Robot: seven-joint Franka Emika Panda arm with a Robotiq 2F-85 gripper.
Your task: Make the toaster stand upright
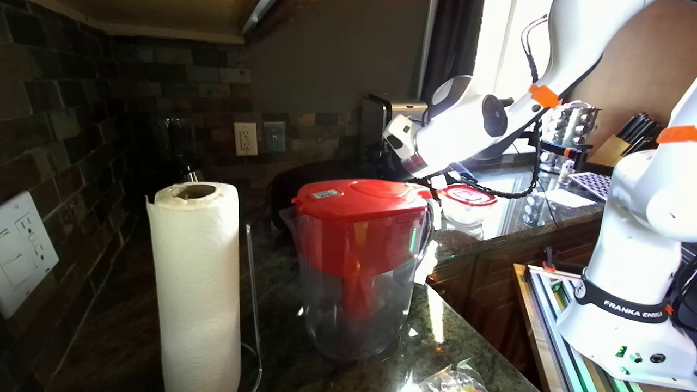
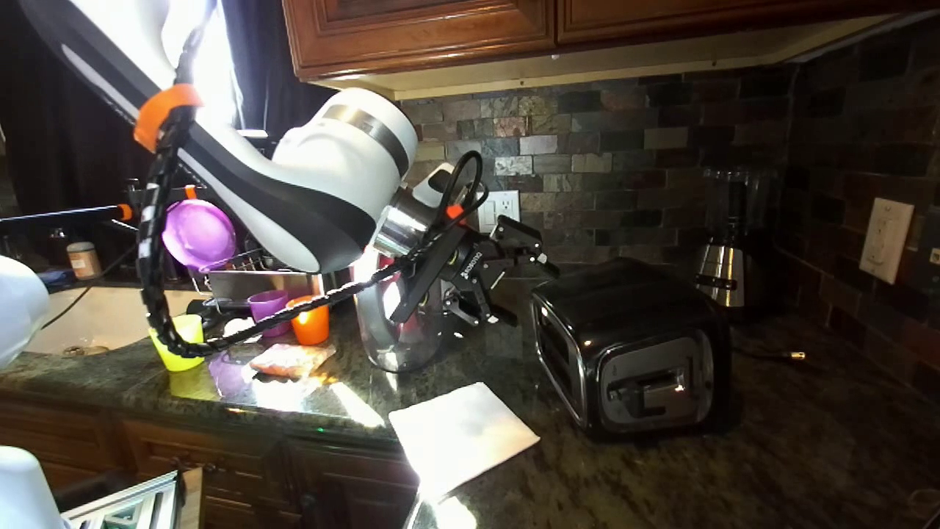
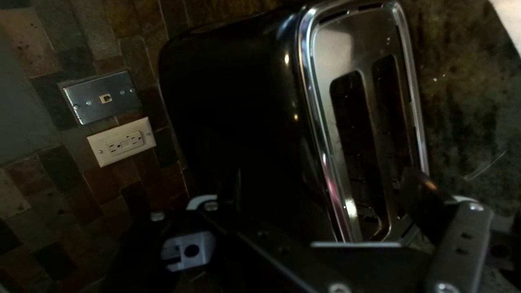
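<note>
The toaster (image 2: 633, 345) looks glossy, its slotted face (image 3: 367, 83) shiny metal.

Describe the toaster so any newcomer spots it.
On the dark counter, right of the white sheet in an exterior view, the toaster lies on its side. Unlike its neighbours, this glossy black box has two long slots in a silver face.

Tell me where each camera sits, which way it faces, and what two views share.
In an exterior view: camera near the paper towels, looking past the pitcher; arm and base show.
In an exterior view: camera above the counter, facing the tipped toaster and tiled wall; arm and gripper show.
Wrist view: camera mounted by the gripper, looking past its fingers at the toaster's slots.
Both exterior views share the pitcher and arm.
</note>
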